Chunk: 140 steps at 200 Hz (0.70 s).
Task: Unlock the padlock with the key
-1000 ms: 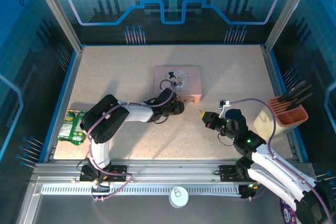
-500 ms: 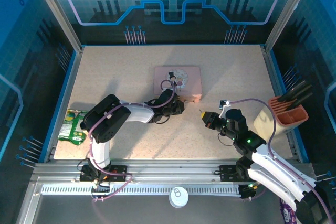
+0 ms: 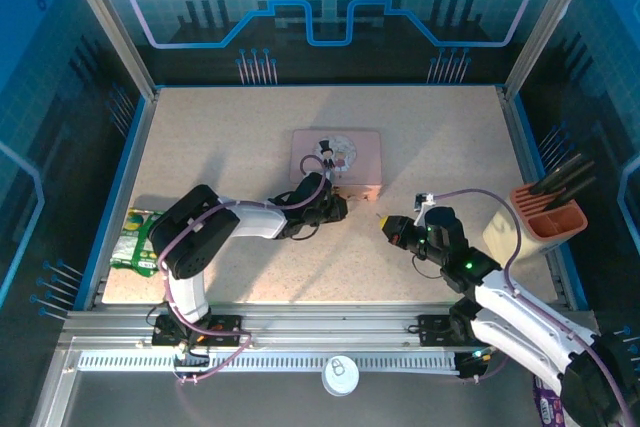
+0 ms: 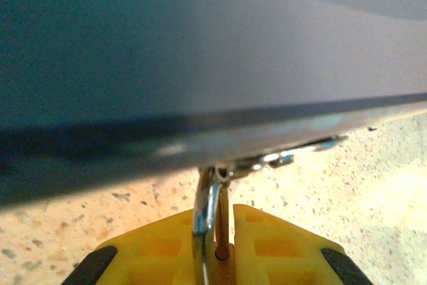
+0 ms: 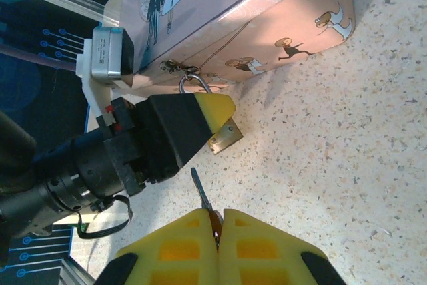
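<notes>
The right gripper, yellow foam pads together, clamps the thin dark key, blade pointing across open speckled table toward the brass padlock, near but apart; the left gripper pinches its silver shackle at the pink tin lower edge, brass body visible from right wrist, shackle close-up from left.

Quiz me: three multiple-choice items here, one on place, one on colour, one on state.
1. The padlock is: A) by the tin, in the left gripper B) in the orange holder C) loose mid-table
2. The finger pads are: A) red B) yellow C) white
3. The key is: A) on the table B) inside the padlock C) in the right gripper, short of the padlock
1A: pinched against the tin's side. 2B: both pairs yellow. 3C: a gap separates key tip and padlock.
</notes>
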Tool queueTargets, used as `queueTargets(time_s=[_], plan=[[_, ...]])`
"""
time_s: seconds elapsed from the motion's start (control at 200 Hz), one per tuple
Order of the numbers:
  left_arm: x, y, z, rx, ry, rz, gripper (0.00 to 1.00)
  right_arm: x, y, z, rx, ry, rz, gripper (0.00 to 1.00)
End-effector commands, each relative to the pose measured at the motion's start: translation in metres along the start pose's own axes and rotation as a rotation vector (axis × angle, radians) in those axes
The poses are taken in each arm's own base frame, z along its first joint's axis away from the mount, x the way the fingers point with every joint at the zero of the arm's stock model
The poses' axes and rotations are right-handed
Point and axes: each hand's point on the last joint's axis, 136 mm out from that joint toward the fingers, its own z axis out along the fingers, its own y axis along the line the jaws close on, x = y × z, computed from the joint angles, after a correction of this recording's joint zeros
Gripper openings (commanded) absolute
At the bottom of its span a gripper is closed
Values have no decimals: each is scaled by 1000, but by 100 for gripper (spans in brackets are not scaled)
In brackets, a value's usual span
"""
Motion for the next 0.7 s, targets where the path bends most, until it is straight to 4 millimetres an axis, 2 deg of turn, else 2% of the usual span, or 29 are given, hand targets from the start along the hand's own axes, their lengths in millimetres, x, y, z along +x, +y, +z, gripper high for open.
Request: queueTargets(time_s=[0.0,0.525,0.695], plan=[[-8,-32,-15,117,19,-22,15,0,1,2,-30,6,44,0],[-28,-62,-29,323,71,-228,13,16,5,13,-108,79,157,0],[-35,-69,-32,365,78,-298,12,17,12,17,-152,76,194,0]])
